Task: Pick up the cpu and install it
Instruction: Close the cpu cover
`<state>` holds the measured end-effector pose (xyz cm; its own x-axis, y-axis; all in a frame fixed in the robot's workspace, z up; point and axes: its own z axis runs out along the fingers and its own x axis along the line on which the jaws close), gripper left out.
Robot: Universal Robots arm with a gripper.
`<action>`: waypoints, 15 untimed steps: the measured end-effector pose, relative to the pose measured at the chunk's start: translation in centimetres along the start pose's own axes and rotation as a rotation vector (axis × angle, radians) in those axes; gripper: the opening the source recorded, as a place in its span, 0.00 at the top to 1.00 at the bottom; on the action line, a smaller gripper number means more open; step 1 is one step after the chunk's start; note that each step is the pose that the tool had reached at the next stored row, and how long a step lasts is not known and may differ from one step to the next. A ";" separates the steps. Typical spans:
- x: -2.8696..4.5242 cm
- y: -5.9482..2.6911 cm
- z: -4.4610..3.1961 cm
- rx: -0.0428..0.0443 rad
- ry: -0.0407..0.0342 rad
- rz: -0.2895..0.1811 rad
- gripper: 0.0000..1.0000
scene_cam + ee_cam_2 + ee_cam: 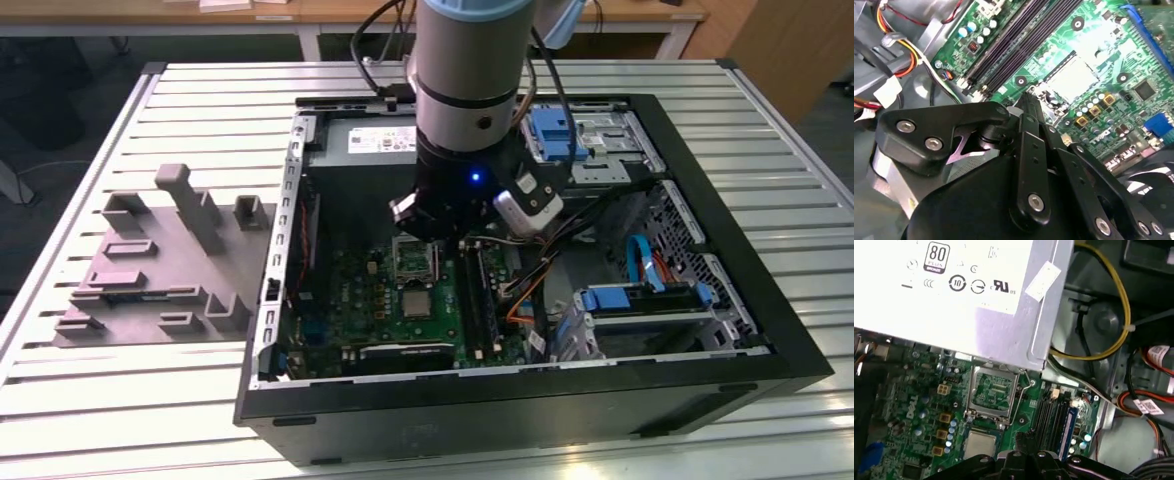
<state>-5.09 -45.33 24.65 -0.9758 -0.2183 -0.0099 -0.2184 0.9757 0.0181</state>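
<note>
The gripper [434,228] hung inside the open computer case [787,345], over the motherboard [354,300]. It was closed; it carried nothing. The cpu [418,305] lay flat on the board just below and ahead of it, untouched, in the socket, right beside its opened metal frame [991,392]. To do this well, it likely had to centre over the chip, come down level, grip by the thin edges and stay off the memory slots [1054,415] alongside.

Matt silvery metal cpu [979,444], glossy green motherboard [929,390], black matt gripper [1026,107] links, slatted aluminium table [200,100]
</note>
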 end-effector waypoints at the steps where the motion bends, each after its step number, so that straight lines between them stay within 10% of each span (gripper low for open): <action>1: 0.01 0.00 0.05 -0.0006 0.0002 -0.016 0.89; 15: 0.02 -0.01 0.62 -0.0034 0.0050 -0.269 0.89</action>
<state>-5.11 -45.33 24.02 -0.8829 -0.4694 -0.0099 -0.4695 0.8827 0.0189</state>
